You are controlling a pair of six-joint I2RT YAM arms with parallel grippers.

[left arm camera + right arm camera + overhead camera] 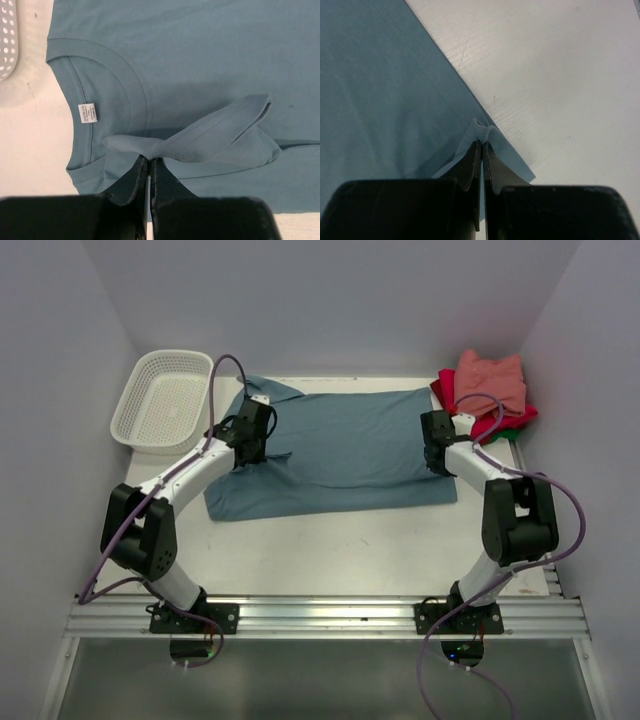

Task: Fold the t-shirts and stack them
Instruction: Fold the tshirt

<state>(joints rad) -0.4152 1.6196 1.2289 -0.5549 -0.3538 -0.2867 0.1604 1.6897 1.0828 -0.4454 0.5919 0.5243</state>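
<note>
STEP: first fold of the large dusty teal-blue cotton t-shirt [340, 450], spread flat on the white desk [350, 540] | LEFT hand [150, 162]: pinched onto sleeve fabric beside the collar | RIGHT hand [482, 145]: pinched onto the hem edge | NEXT: probably let go of both ends

The spread t-shirt [345, 450] lies on the table [350, 540], basket [135, 405] far left, folded t-shirts [488, 388] far right.

even bright overhead light, soft shadows, sharp frames, wrist-view foreground slightly blurred
</note>
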